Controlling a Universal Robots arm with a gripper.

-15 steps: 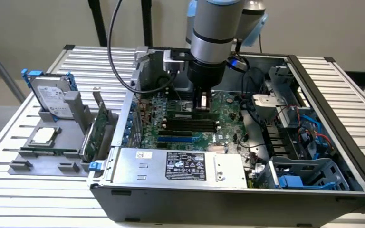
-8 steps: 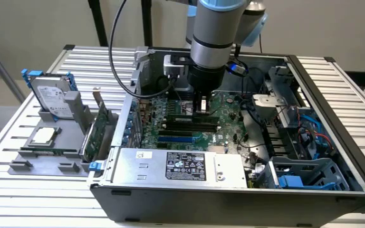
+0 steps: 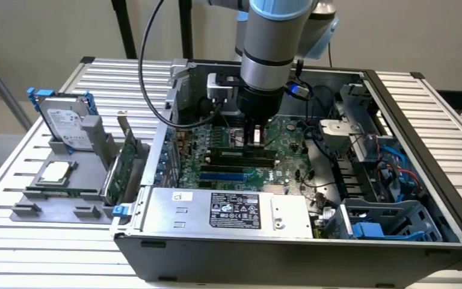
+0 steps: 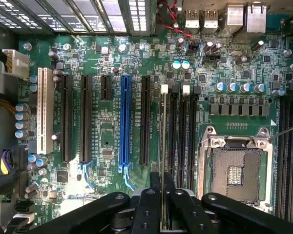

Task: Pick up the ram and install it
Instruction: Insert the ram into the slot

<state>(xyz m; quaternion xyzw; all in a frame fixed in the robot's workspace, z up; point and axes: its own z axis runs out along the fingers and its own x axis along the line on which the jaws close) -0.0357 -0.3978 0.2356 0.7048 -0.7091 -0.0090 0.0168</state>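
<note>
**RAM Held Edge-On Over the Memory Slots**

While the black two-finger gripper (image 4: 162, 195) pinches the thin green ram stick (image 4: 163, 141) edge-on, the stick hangs over the black memory slots (image 4: 183, 126) on the green motherboard (image 4: 107, 131). A tilted or offset stick could jam in its slot. At three o'clock sits the silver processor socket (image 4: 234, 168); further out, the grey computer case (image 3: 295, 253).
</note>
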